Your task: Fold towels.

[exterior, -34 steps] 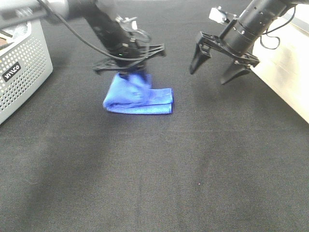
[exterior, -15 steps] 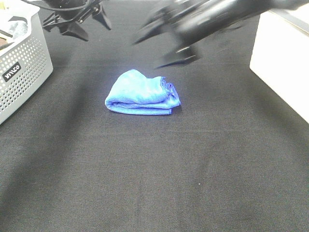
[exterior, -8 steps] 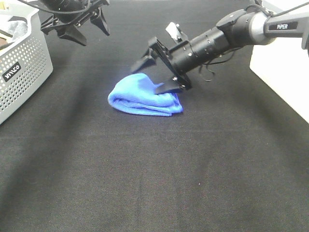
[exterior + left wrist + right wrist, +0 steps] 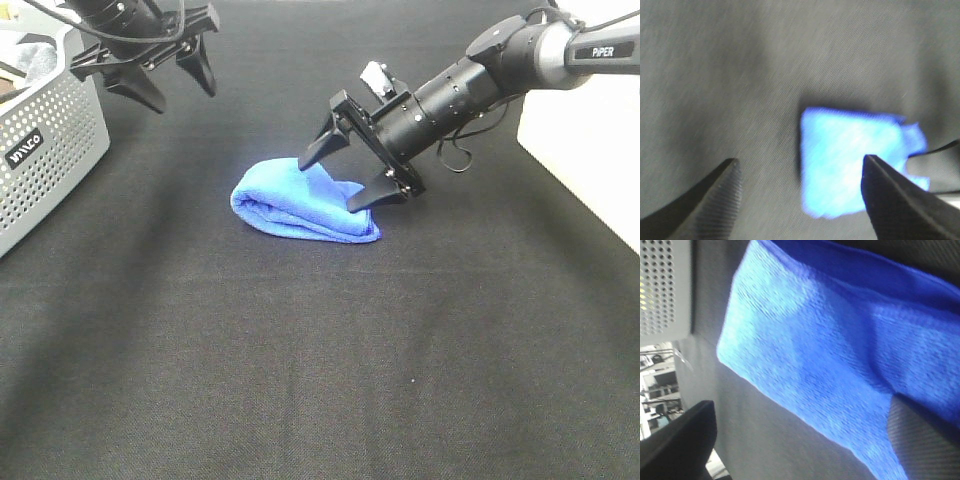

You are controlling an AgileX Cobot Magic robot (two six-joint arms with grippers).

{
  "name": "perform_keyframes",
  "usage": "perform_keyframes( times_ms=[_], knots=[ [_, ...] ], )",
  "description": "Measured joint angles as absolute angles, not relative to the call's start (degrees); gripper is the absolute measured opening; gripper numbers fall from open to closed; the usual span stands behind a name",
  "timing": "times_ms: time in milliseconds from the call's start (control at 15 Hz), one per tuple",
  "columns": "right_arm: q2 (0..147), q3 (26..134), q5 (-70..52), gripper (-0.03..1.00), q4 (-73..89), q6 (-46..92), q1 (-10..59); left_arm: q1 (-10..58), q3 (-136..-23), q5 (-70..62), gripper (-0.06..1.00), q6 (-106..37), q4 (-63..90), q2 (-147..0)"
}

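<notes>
— Looking down from the high camera, what fills the scene?

— I see the black woven cloth tabletop point(image 4: 300, 380) first, spreading across nearly everything. At the far right edge I have a pale cream flat-sided block point(image 4: 585, 150); at the far left, a grey perforated plastic basket point(image 4: 45, 160) with a dark label on its wall.

— And the arms?

— My right arm's black gripper point(image 4: 352, 178) reaches in from the upper right, across toward the middle. Its jaws are spread wide, with nothing held. One fingertip sits at the far edge of the towel, the other on its right end, where the cloth is bunched. From the right wrist view, a ribbed finger pad point(image 4: 925, 435) lies against the fabric; I cannot tell whether it presses in.

— The left one?

— My left arm's black gripper point(image 4: 170, 82) hangs near the basket at the upper left, well apart from the towel, jaws partly open and empty.

— Where is the towel itself?

— I find the bright blue folded microfibre towel point(image 4: 300, 205) lying on the tabletop between the two grippers, left of centre, as a thick rounded bundle. Its left wrist view is blurred.
</notes>
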State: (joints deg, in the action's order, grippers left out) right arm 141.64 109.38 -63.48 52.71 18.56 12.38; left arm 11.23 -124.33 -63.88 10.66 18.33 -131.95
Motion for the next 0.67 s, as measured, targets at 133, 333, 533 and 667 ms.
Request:
perform_keyframes(
  times_ms=[133,333,533,667],
  knots=[
    [139.86,109.38,-63.83,0.87,46.81,16.33,12.32,11.17,-124.33,-65.89,0.65,9.45,15.81,-130.46],
    [135.62,109.38,-63.43,0.87,37.53,12.38,12.26,11.17,-124.33,-68.93,0.65,8.59,11.97,-127.31],
    [129.72,109.38,-65.49,0.87,29.16,9.51,12.20,11.17,-123.87,-69.39,0.65,8.02,6.53,-122.78],
    [125.13,109.38,-68.47,0.87,25.32,8.65,12.20,11.17,-121.07,-69.39,0.65,7.62,4.30,-117.91]
  ],
)
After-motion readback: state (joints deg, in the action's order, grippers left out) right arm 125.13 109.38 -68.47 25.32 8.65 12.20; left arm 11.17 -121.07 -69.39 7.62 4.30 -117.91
